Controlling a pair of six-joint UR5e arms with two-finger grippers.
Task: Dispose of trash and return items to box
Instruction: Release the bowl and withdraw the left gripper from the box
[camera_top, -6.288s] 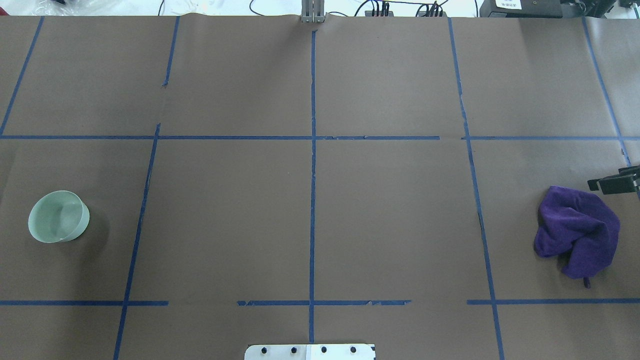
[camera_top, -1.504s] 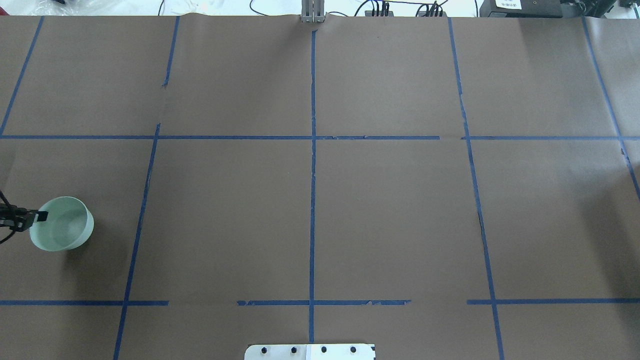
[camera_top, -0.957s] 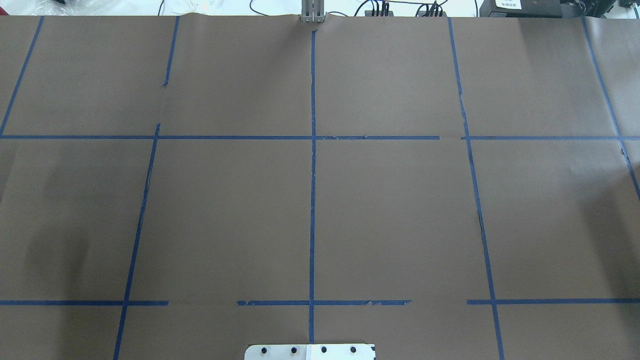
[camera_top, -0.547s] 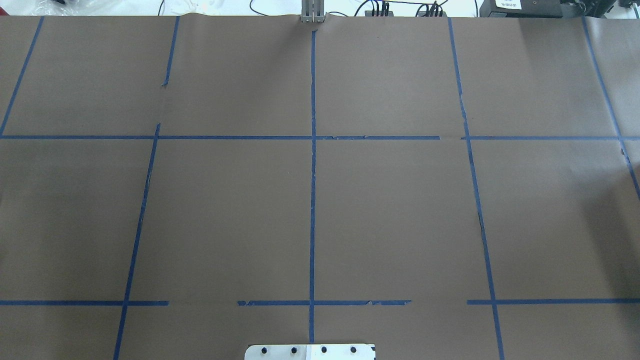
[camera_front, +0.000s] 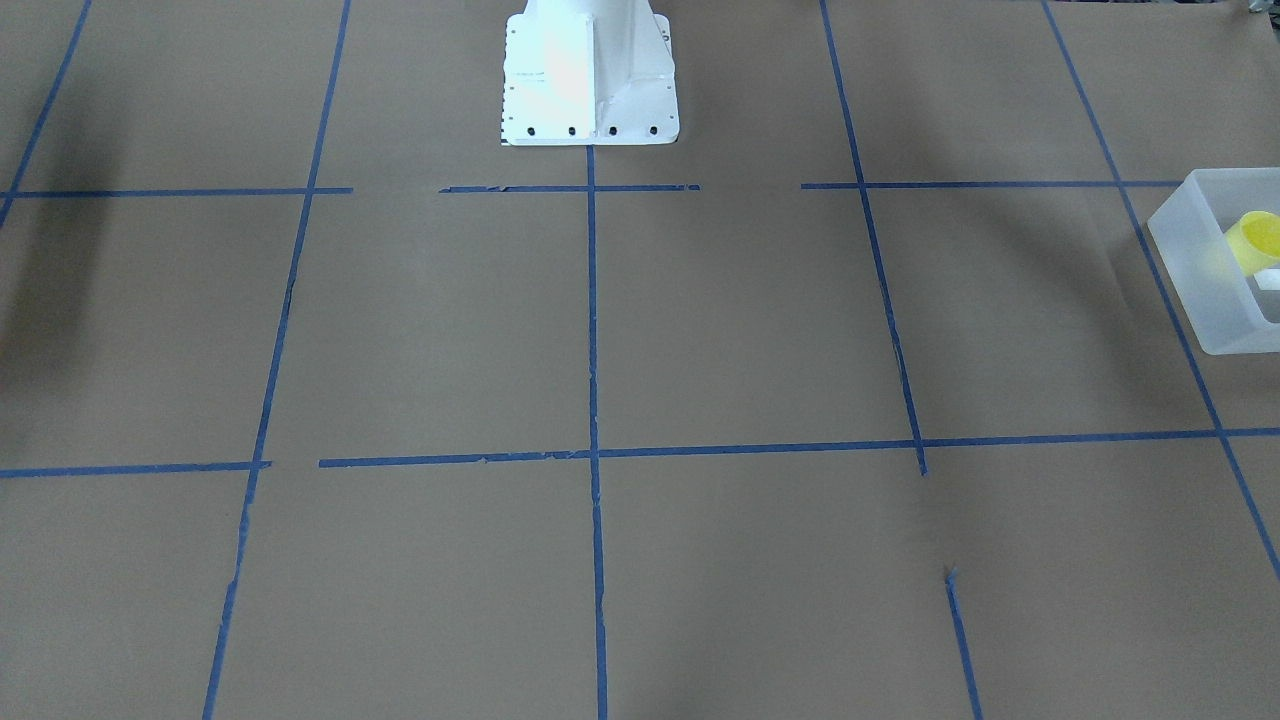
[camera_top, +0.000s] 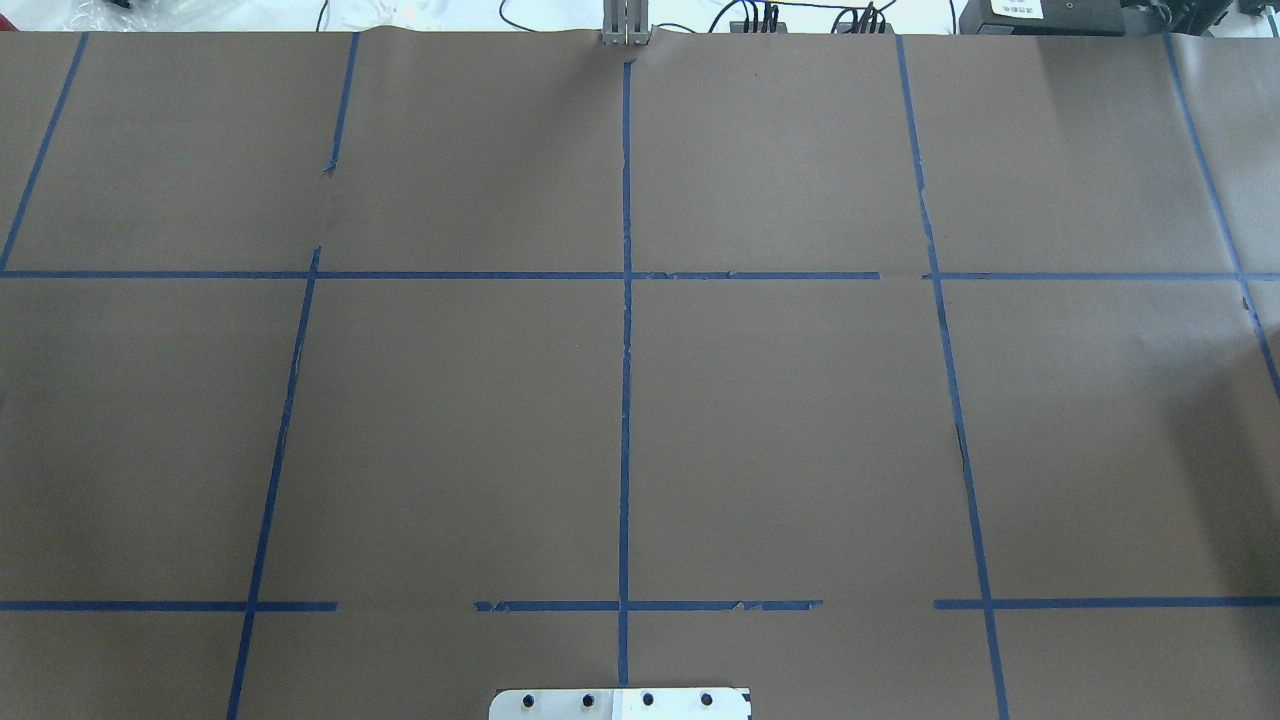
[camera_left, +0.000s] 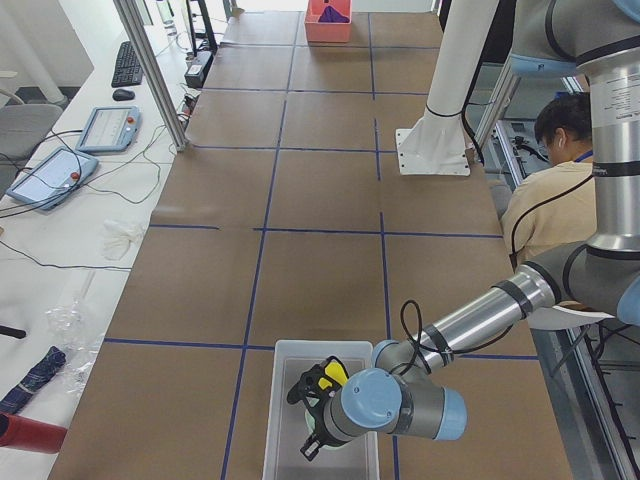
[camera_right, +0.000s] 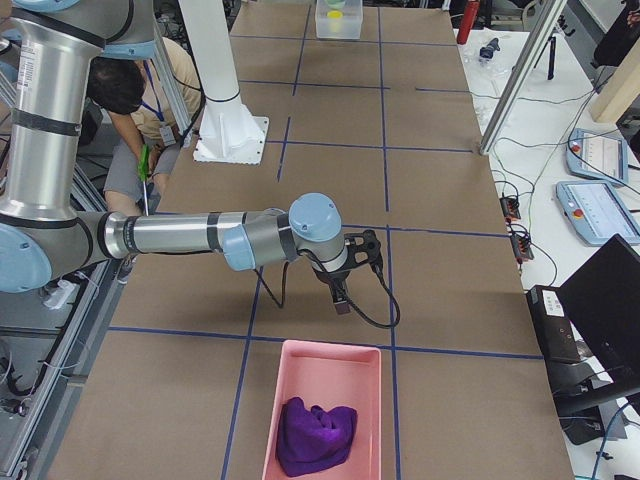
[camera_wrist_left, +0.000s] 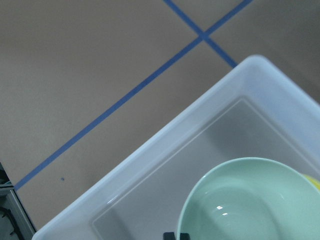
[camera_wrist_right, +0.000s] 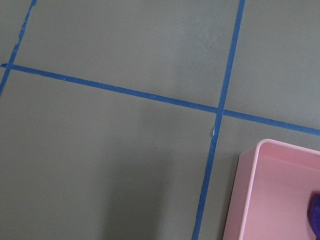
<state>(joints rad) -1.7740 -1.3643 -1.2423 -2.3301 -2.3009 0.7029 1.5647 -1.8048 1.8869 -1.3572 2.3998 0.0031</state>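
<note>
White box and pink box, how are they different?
The white box is frosted and a bit see-through; the pink box is plain pink. The white box has a yellow cup in it; the pink box has a purple cloth. Both are open rectangular boxes on the brown table.

Left wrist close, looking down; shares box (camera_wrist_left: 165, 147) with front-facing view

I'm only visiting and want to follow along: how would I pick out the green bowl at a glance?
Find the long table covered in brown paper and go to its end on the robot's left, where a frosted whitish box stands. The bowl shows within its walls: round, shallow, pale mint green, wider than the small bright yellow cup next to it.
</note>
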